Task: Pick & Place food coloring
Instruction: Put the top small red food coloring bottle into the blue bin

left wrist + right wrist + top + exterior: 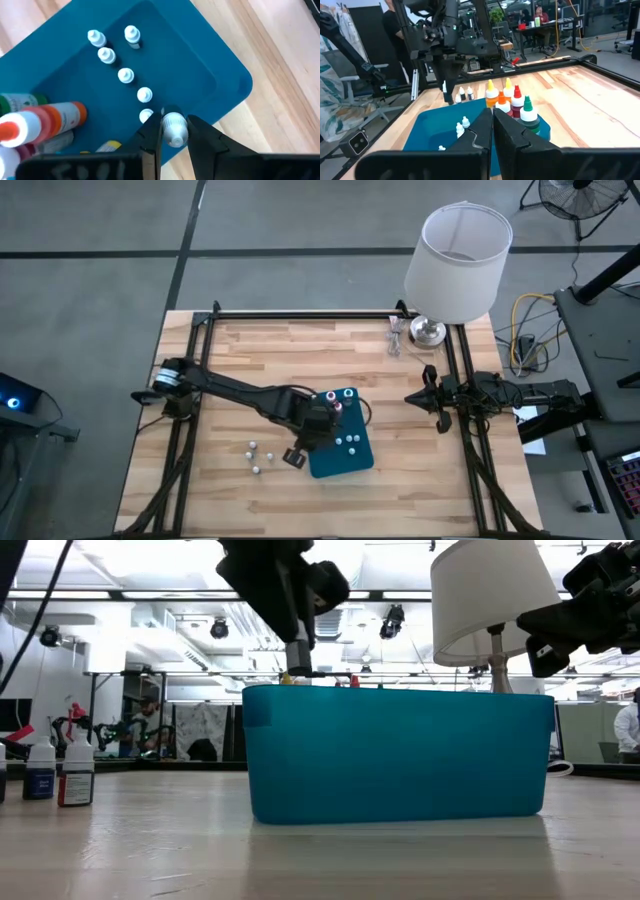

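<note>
left arm (240, 392): extended, fingers clamped | right arm (500, 392): parked, fingers closed

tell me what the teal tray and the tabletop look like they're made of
Teal tray: probably molded plastic, going by its uniform color, rounded corners and soft matte sheen.
Tabletop: looks like wood, butcher-block style, with visible strips, grain and a light smooth finish.

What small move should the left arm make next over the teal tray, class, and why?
Probably lower and release. The left gripper holds a small white bottle above the teal tray, beside a row of bottles already standing inside.
</note>
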You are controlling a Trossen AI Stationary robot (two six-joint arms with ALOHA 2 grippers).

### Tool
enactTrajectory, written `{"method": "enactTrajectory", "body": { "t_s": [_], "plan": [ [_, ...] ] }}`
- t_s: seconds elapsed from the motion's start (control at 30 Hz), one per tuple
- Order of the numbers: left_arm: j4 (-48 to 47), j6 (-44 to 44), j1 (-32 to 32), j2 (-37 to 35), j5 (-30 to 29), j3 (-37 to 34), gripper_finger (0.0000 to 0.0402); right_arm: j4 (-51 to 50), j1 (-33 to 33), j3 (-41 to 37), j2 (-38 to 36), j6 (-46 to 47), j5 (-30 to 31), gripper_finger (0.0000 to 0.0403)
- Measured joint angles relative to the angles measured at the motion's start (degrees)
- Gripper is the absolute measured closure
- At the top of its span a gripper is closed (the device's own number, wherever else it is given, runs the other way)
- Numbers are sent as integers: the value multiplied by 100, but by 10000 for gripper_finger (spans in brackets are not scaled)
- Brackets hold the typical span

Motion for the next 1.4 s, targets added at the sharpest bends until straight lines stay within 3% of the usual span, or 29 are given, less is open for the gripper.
{"method": "enactTrajectory", "body": {
  "t_s": [0.8,1.2,1.4],
  "plan": [
    [-38,1494,11,729,156,142,353,1,2,2,0,0,1,394],
    [387,967,21,708,313,145,353,2,2,1,-1,0,0,394],
    [399,802,41,700,434,563,353,1,1,0,-1,0,1,394]
  ]
}}
